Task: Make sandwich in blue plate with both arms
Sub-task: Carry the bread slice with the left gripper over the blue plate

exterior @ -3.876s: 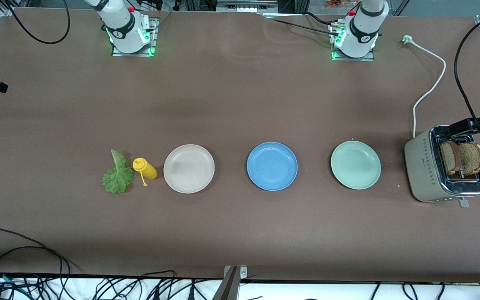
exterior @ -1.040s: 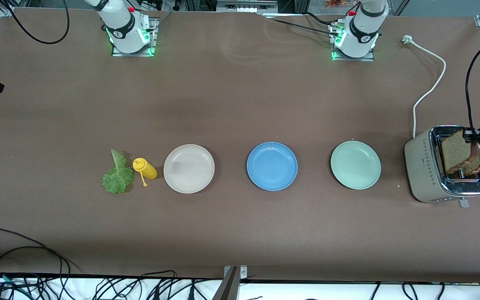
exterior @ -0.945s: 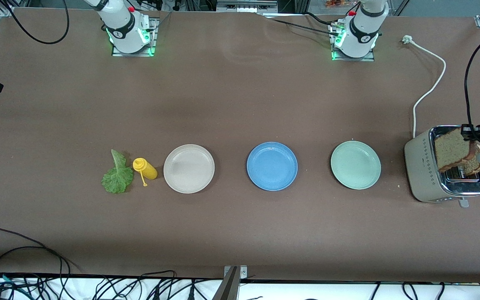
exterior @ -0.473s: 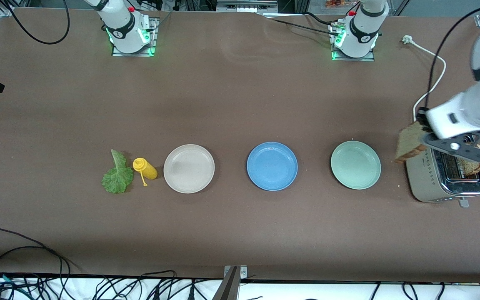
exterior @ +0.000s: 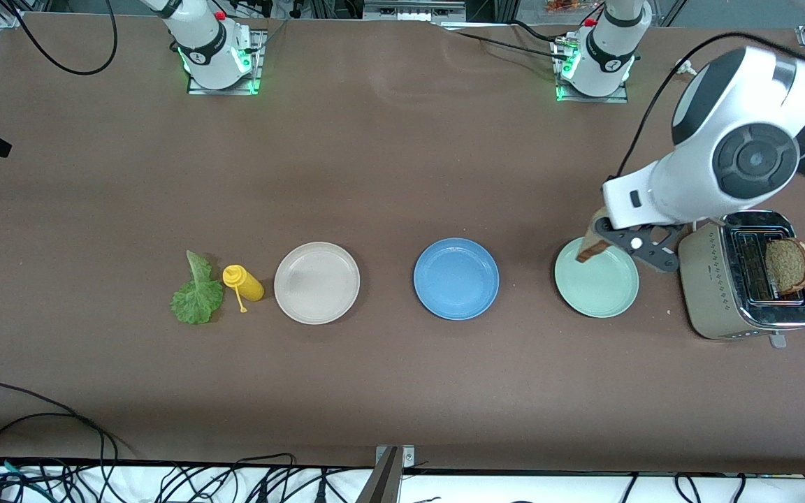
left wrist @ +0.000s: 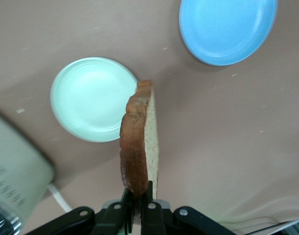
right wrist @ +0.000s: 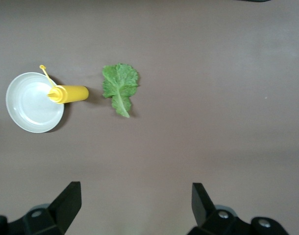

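Our left gripper (left wrist: pixel 137 208) pinches the bread slice (left wrist: pixel 139 139) edge-on over the pale green plate (exterior: pixel 597 277), en route to the blue plate (exterior: pixel 456 279); right gripper (right wrist: pixel 135 205) waits w/ fingers spread at the left edge of the table.

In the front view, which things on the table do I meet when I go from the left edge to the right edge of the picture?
lettuce leaf → yellow bottle → beige plate → blue plate → pale green plate → toaster
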Available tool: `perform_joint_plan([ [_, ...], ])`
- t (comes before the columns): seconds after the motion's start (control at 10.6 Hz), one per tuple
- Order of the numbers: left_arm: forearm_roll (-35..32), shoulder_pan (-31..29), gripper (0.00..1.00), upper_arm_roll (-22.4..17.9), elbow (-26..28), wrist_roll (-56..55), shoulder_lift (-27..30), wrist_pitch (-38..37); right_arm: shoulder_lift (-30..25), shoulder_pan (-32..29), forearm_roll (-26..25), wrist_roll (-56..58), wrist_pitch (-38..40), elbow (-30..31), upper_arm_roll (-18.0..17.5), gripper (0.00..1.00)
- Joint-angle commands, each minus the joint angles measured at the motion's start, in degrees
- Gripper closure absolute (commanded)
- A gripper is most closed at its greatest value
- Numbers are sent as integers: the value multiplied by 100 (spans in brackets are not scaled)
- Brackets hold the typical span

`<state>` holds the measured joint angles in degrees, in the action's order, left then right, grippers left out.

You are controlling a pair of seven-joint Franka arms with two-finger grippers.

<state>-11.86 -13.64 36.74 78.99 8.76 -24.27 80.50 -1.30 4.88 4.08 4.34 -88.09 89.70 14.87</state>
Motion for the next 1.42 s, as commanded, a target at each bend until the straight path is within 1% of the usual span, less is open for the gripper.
perform_joint_plan([
  [0.0,1207,45,100,9,-209,-24,-638,570,77,-30,233,15,11,-137,42,0],
  [0.19,1964,54,100,9,-200,-24,-1025,1114,77,-30,233,41,11,-137,42,0],
  [0.38,2886,54,100,9,-200,20,-1411,1441,77,-30,233,58,20,-137,42,0],
  [0.47,3230,63,100,9,-200,38,-1605,1677,77,-30,233,58,11,-137,42,0],
  [0.66,3295,238,100,-26,-138,73,-1913,2169,77,-30,233,58,20,-137,33,0],
  [0.95,3330,397,100,-18,-147,99,-2589,2917,77,-30,242,58,20,-137,33,0],
  [1.13,3479,484,100,-18,-103,108,-2749,3146,77,-30,233,67,55,-137,33,0],
  [1.32,3646,494,100,-18,2,152,-2819,3156,86,-30,242,67,37,-137,33,0],
])
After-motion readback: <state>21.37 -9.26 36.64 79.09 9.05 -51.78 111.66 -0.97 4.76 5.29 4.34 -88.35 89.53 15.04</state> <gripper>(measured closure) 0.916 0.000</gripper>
